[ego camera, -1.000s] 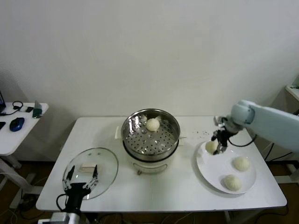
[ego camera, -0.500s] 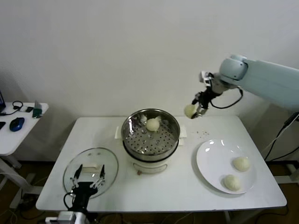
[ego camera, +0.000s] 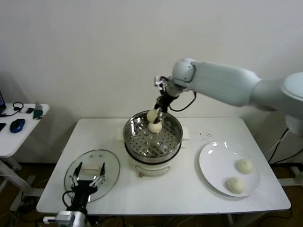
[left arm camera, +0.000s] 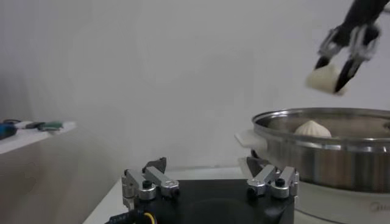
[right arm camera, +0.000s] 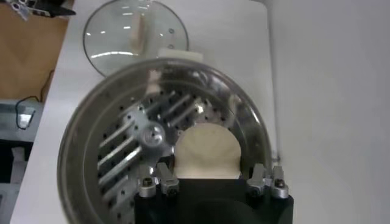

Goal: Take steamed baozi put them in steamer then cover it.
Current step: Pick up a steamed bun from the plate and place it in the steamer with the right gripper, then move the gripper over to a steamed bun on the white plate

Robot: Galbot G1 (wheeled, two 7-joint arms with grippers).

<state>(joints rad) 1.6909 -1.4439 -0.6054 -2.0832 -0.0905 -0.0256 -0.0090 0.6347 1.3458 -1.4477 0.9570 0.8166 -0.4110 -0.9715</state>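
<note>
Left gripper (ego camera: 86, 180) waits low at the near-left corner of the table (ego camera: 156, 196), its fingers spread apart and holding nothing, with the cover (ego camera: 92, 174) lying flat on the table just beyond it, handle up. Moving rightward, you find the steamer (ego camera: 152, 137) at the table's centre on its cream pot base; one baozi (ego camera: 155, 126) already sits on the perforated floor toward the back. Above the steamer's interior hangs your right gripper (ego camera: 155, 113), clamped on a second bun (left arm camera: 324, 78), which the left wrist view shows clear of the rim and not touching the bun below. Farther right, the white plate (ego camera: 214, 165) carries the last two buns (ego camera: 244, 165), well apart from the steamer. The step in hand appears to be the second placement. Your next move likely calls for shifting toward bare floor beside the seated bun before lowering and releasing; two transfers and the covering remain.
</note>
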